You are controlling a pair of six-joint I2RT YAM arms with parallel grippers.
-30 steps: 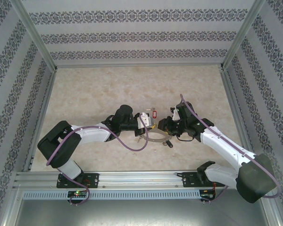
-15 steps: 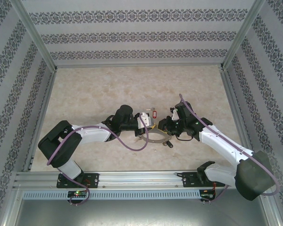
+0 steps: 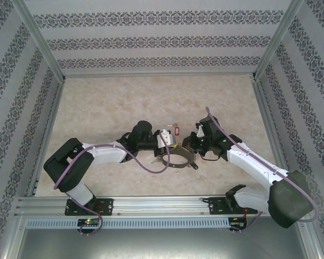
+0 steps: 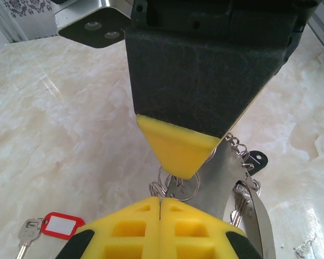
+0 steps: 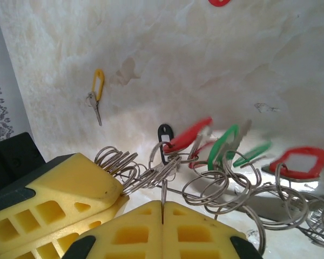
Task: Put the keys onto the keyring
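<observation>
Reaching in from either side, the left arm (image 3: 105, 154) and the right arm (image 3: 254, 163) are meeting over the middle of a pale, marble-patterned table (image 3: 124, 102), which is sitting inside patterned walls (image 3: 151, 40). The left gripper (image 3: 171, 144) and the right gripper (image 3: 184, 145) are pointing at each other, tips almost touching, directly over the keyring (image 4: 218, 181).

The left gripper's yellow fingers (image 4: 124, 232) are pressing tightly together. In the right wrist view a coil of small wire rings (image 5: 116, 159) is springing out from between them, so this claw is clenching on the keyring. The right gripper's fingers (image 5: 127, 234) are likewise clamping closed, with a thin strand of wire running down into the seam between them, so it too is grasping the keyring.

The keyring is sitting between the two grippers near the table's centre, its flat grey band curving down and away. Whether the band is touching the surface cannot be told. Its tangle of smaller rings is carrying red tags (image 5: 186, 135), green tags (image 5: 224, 145) and one black tag (image 5: 163, 132).

Two keys are lying loose on the table: a red-tagged key (image 3: 176, 130) just beyond the grippers, and a yellow-tagged key (image 5: 97, 91) lying apart from the cluster of rings.
</observation>
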